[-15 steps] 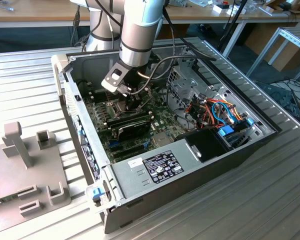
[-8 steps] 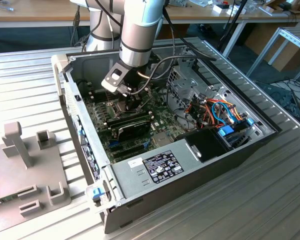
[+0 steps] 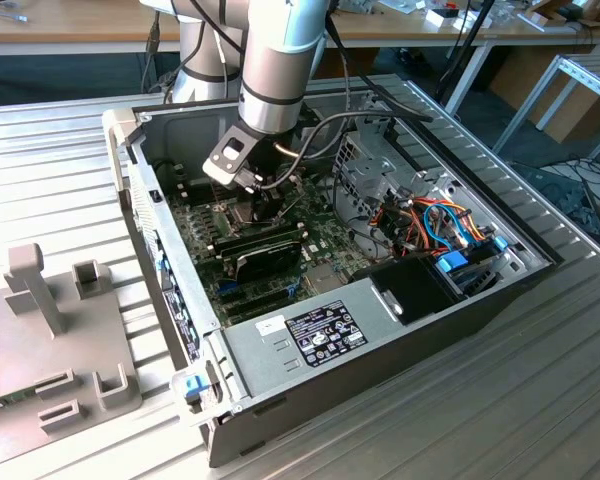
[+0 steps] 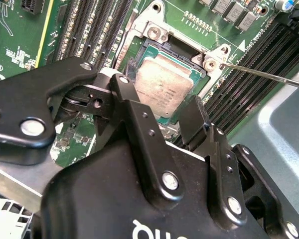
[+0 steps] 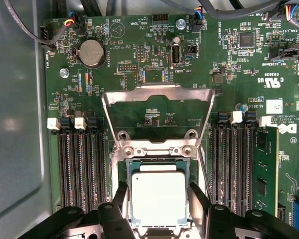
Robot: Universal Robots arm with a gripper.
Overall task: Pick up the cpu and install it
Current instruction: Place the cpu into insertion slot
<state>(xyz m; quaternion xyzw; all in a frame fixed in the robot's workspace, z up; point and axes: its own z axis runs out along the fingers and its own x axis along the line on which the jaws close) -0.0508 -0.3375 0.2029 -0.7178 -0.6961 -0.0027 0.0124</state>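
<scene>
In the exterior view, the gripper [image 3: 265, 203] is lowered into the open computer case [image 3: 130, 170], upper centre of the frame, above the motherboard [image 3: 215, 235]. In the first wrist view, the cpu [image 5: 158, 199] lies within the socket [image 5: 158, 163], metal top upward. The hinged load frame [image 5: 158, 94] is swung open. The gripper straddles the cpu; whether it clamps the cpu cannot be told.

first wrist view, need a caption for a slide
Gripper at the cpu at the socket, hinged metal frame flipped open on the green motherboard.
</scene>
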